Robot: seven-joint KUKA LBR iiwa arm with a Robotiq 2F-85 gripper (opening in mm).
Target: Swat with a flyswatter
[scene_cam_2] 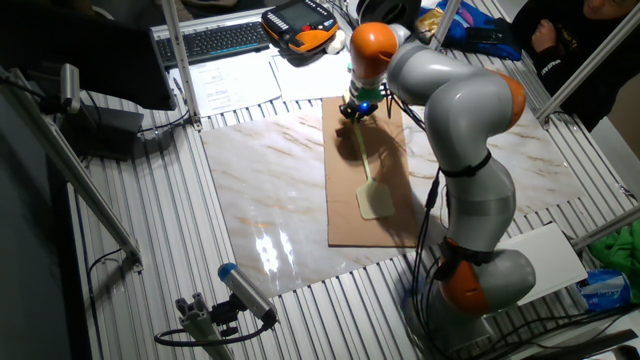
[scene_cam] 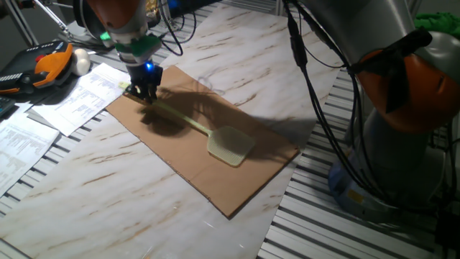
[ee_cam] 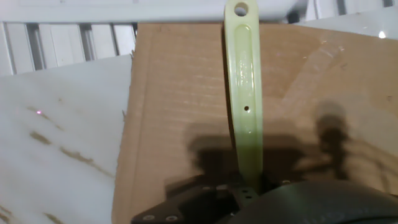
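The pale yellow-green flyswatter lies along a brown cardboard sheet on the marble-look table. Its mesh head is toward the near right and its thin handle runs back left. My gripper is down on the handle near its far end and is shut on it. In the other fixed view the gripper is at the top of the cardboard, and the swatter stretches away from it. In the hand view the handle runs up from between the fingers to its end with a hole.
Printed papers lie left of the cardboard, with an orange-and-black pendant and a white ball behind them. A keyboard sits at the back. My arm's base and cables stand at the right.
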